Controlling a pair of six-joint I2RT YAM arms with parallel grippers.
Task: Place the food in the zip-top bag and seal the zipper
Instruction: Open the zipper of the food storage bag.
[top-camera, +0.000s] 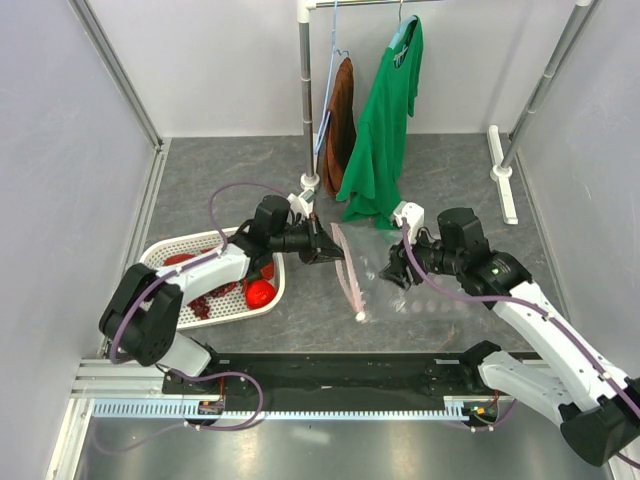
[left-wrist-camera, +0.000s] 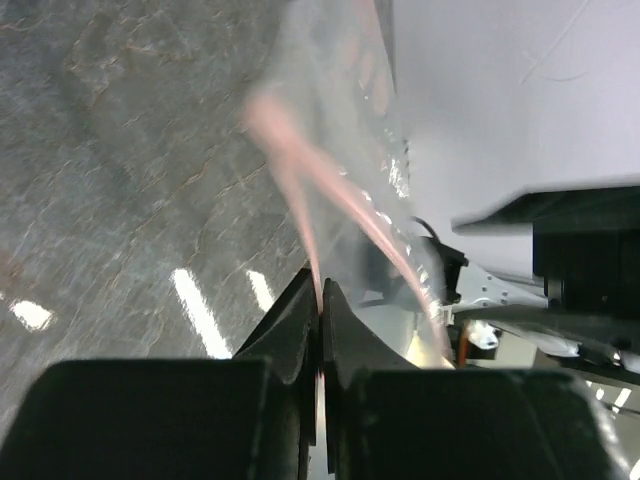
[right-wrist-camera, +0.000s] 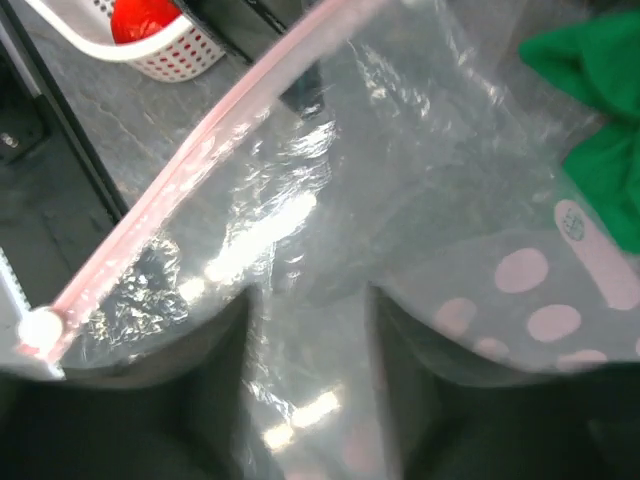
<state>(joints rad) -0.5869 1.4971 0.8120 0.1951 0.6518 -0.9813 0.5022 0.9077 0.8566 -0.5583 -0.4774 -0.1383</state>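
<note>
The clear zip-top bag (top-camera: 400, 285) with pale pink dots hangs between both grippers over the table's middle. Its pink zipper (top-camera: 348, 275) runs down its left edge to a white slider (top-camera: 361, 316). My left gripper (top-camera: 330, 252) is shut on the zipper strip; in the left wrist view the strip (left-wrist-camera: 290, 170) enters the closed left gripper (left-wrist-camera: 320, 285). My right gripper (right-wrist-camera: 310, 300) stands open, with the bag film (right-wrist-camera: 420, 180) beyond its fingers. The food lies in the white basket (top-camera: 160, 250): a red tomato (top-camera: 260, 293) and other red and dark pieces.
A clothes rack pole (top-camera: 307, 100) stands behind the bag, with a green shirt (top-camera: 385, 120) and a brown garment (top-camera: 340, 115) hanging from it. The black base rail (top-camera: 330, 370) runs along the near edge. Grey walls close in both sides.
</note>
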